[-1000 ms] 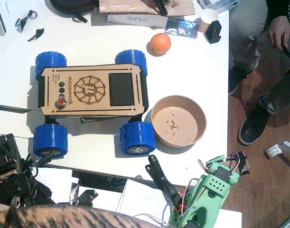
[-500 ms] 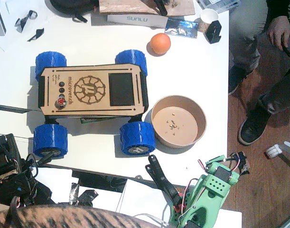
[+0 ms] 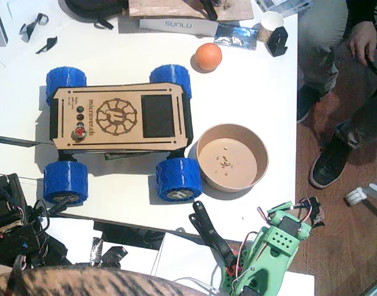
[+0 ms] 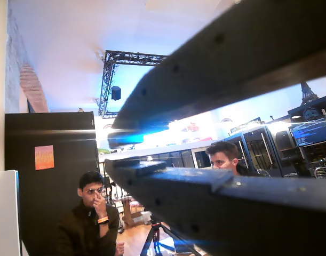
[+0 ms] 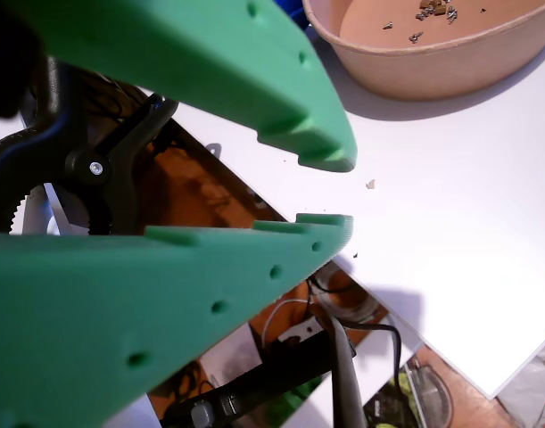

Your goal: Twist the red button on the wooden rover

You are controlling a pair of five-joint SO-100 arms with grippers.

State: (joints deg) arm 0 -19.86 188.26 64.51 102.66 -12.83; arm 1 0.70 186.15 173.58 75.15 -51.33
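Both arms are waiting at the bottom edge, away from the wooden rover [image 3: 119, 118].
Only a wrist view is showing the green right gripper [image 5: 330, 192] slightly parted and empty; the black left gripper [image 4: 112, 152] is parted, pointing at people. The red button [image 3: 80, 132] is sitting at the rover's left end, silver-collared.

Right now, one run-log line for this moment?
red button untouched | wooden rover mid-table | right gripper open, empty, near bowl | left gripper open, empty

white table [image 3: 262, 80] — wooden rover [image 3: 120, 117], bowl [image 3: 232, 158], orange ball [image 3: 208, 56]
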